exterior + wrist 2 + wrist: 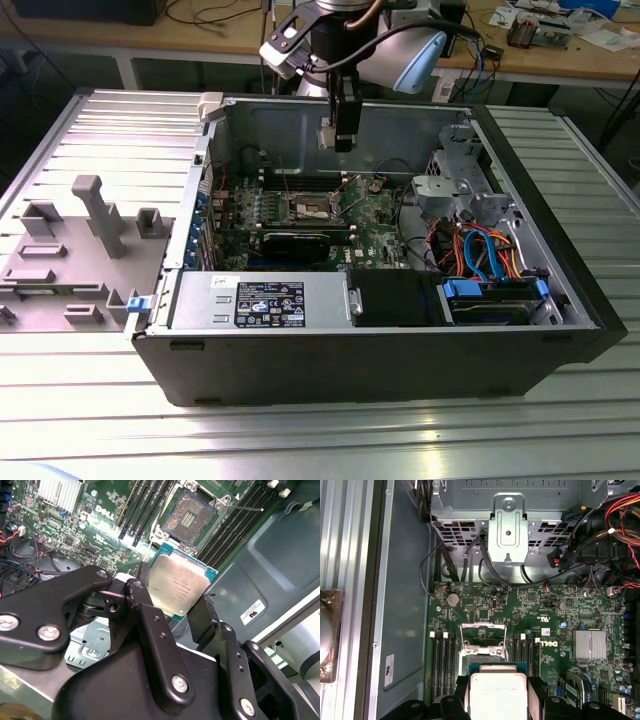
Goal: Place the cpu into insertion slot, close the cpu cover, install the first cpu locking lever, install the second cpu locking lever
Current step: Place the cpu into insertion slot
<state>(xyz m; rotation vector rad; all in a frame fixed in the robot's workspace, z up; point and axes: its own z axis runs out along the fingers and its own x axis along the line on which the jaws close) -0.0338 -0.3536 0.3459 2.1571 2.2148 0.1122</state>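
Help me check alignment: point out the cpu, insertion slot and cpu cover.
cpu (pixel 182 582), second wrist view, middle of its metal top.
insertion slot (pixel 189 517), second wrist view, its contact field.
cpu cover (pixel 483 626), first wrist view, bar of its frame.

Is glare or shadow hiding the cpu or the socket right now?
Second wrist view: soft sheen on the cpu, the insertion slot evenly lit; first wrist view: the cpu top glares pale; exterior view: the case interior is shaded.

cpu (pixel 179 587): dull brushed metal | motherboard (pixel 520 605): matt green | fingers (pixel 150 625): matt black
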